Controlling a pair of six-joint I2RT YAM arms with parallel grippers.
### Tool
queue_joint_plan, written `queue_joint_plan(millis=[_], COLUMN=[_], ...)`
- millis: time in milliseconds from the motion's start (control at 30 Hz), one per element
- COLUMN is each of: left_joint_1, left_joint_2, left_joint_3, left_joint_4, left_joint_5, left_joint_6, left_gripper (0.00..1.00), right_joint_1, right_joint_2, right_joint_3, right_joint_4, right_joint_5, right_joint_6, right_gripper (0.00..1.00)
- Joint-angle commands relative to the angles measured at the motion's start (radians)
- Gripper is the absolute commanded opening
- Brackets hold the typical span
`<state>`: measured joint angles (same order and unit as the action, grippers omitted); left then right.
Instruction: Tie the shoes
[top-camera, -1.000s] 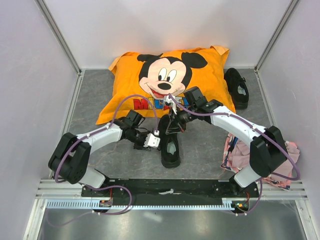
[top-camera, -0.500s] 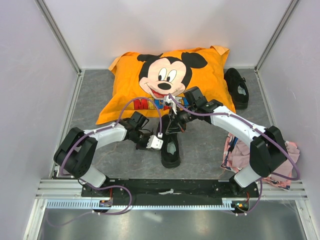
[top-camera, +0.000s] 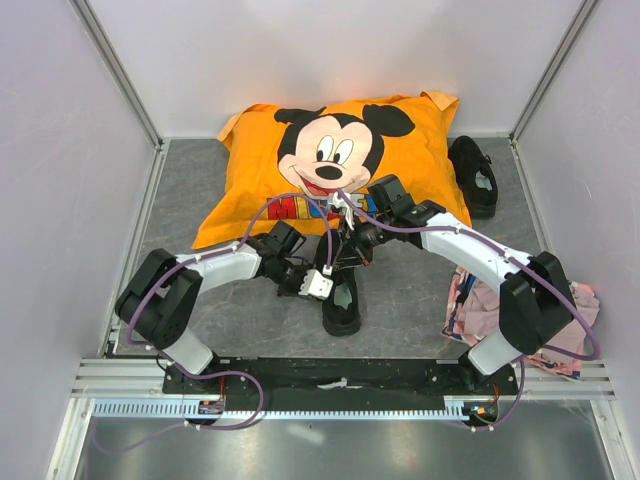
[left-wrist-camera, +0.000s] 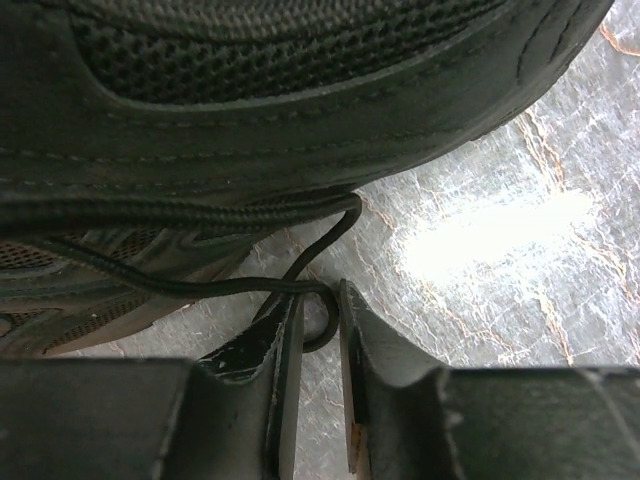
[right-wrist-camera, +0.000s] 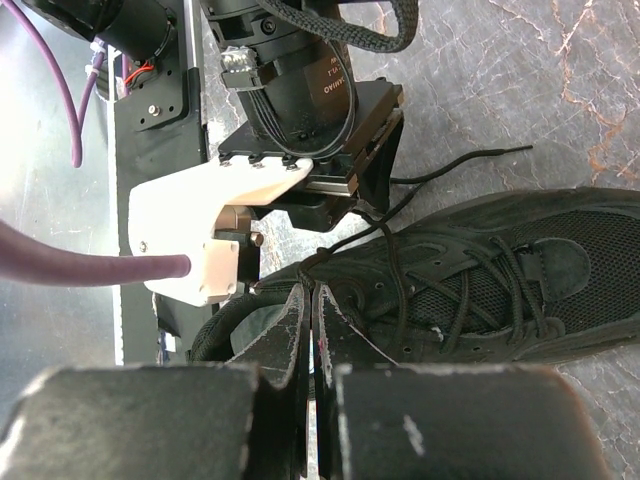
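Closely: left gripper (left-wrist-camera: 320, 330) fingers narrow, a loop of black lace (left-wrist-camera: 318, 240) lying in the gap; pinched or loose, cannot tell. Right gripper (right-wrist-camera: 311, 300) fingers pressed together, a lace strand running off their tips. Both work at the near shoe (top-camera: 341, 305), mid-table (top-camera: 190, 200), between the arms. Second shoe (top-camera: 473, 175) far right, just beside the orange pillow (top-camera: 260, 170).

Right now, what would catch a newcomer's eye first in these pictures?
The orange Mickey Mouse pillow at the back dominates. In front of it lies a black shoe. The left gripper has a thin lace looping between its nearly closed fingers, and the right gripper is pinched shut over the shoe.
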<state>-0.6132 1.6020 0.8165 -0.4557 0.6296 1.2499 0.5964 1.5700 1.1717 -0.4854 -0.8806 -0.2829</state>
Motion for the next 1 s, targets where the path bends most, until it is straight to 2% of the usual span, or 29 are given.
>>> queue_joint_plan(millis=[0,133,200,333,433,533,567,700,867,967], left_joint_1=[-0.005,0.001,0.001,0.003,0.038,0.062,0.063,0.046,-0.071,-0.117], left_joint_2=[0.003,-0.023,-0.036,-0.059,-0.114,-0.181,-0.198,-0.269,-0.257,-0.211], left_joint_3=[0.013,0.027,0.033,0.044,0.046,0.067,0.087,0.167,0.278,0.334], left_joint_4=[0.025,0.003,-0.001,-0.032,-0.075,-0.2,-0.287,-0.457,-0.521,-0.434], left_joint_5=[-0.015,0.033,0.042,0.05,0.047,0.053,0.061,0.166,0.266,0.372], left_joint_6=[-0.006,-0.056,-0.067,-0.076,-0.069,-0.028,-0.012,-0.015,-0.208,-0.438], left_gripper=[0.29,0.34,0.33,0.09,0.02,0.01,0.02,0.02,0.02,0.01], right_joint_1=[-0.006,-0.007,-0.009,-0.012,-0.017,-0.021,-0.023,-0.023,-0.027,-0.033], right_joint_2=[-0.001,-0.002,-0.002,-0.001,-0.001,0.002,0.004,0.01,0.01,0.012], right_joint_3=[-0.003,-0.004,-0.006,-0.004,-0.006,-0.009,-0.009,-0.009,-0.01,-0.006], right_joint_4=[0.024,0.022,0.021,0.022,0.024,0.024,0.024,0.039,0.082,0.088], right_joint_5=[-0.006,-0.004,-0.006,-0.003,-0.003,0.003,0.002,0.005,0.015,0.023], right_joint_6=[-0.002,-0.002,-0.004,-0.009,-0.009,-0.012,-0.013,-0.001,0.042,0.053], right_gripper=[0.0,0.0,0.0,0.0,0.0,0.0,0.0,0.0,0.0,0.0])
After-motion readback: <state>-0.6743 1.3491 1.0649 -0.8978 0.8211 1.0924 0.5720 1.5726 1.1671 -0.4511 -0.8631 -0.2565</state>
